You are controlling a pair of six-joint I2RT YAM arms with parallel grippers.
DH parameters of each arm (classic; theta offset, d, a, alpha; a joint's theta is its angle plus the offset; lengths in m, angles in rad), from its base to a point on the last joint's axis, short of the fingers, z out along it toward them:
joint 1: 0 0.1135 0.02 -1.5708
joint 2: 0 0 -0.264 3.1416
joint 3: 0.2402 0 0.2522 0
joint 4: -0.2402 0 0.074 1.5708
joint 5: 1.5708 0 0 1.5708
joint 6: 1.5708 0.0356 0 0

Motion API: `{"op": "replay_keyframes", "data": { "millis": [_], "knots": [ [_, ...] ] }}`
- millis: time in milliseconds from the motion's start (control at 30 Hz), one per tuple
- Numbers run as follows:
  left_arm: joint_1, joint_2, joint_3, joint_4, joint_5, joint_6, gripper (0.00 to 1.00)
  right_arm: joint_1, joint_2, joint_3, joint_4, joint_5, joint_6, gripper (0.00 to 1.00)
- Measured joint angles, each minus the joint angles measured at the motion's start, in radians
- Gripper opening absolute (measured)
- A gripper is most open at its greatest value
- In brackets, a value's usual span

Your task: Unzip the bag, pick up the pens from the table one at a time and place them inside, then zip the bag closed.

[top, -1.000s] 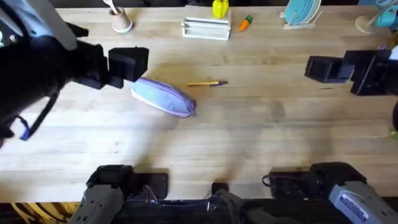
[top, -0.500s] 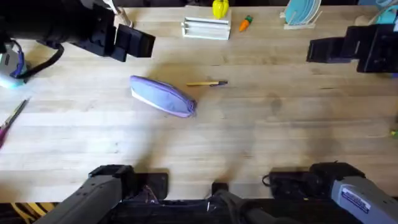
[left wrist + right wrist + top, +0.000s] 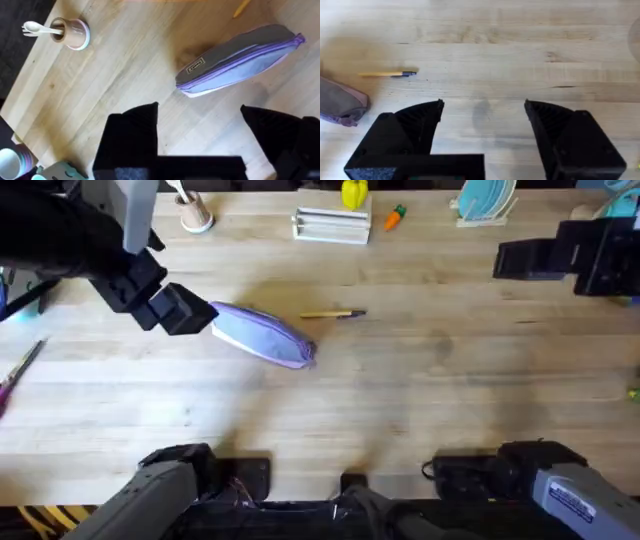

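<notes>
The lavender bag lies slanted on the table, left of centre, with its zipper shut along the top. A thin tan-yellow pen with a dark end lies just behind the bag's right end, also seen in the right wrist view. My left gripper hovers at the bag's left end, open and holding nothing. My right gripper is far off at the back right, open and empty, looking toward the pen and the bag's end.
Along the back edge stand a cup with spoons, a white rack, a yellow item, a toy carrot and a blue dish rack. A thin pink stick-like item lies at the left edge.
My left arm swung from the back left down and forward, bringing its gripper to the bag's left end. The bag and the pen stayed put; my right arm shifted slightly toward the back.
</notes>
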Motion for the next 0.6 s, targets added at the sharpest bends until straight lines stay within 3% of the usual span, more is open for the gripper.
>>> {"op": "replay_keyframes", "data": {
  "millis": [167,367,533,600],
  "knots": [
    [0.133,0.030,0.000,-0.024,0.092,0.178,0.992,0.000,0.000,0.000,0.000,0.000,0.000,0.997],
    [0.257,0.130,0.000,-0.021,0.111,0.297,0.993,0.000,0.000,0.000,0.000,0.000,0.000,0.997],
    [0.281,0.189,0.000,-0.022,0.113,0.336,0.992,0.000,0.000,0.000,0.000,0.000,0.000,0.997],
    [0.279,0.207,0.000,-0.024,0.122,0.397,0.993,0.000,0.000,0.000,0.000,0.000,0.000,0.997]
  ]
}}
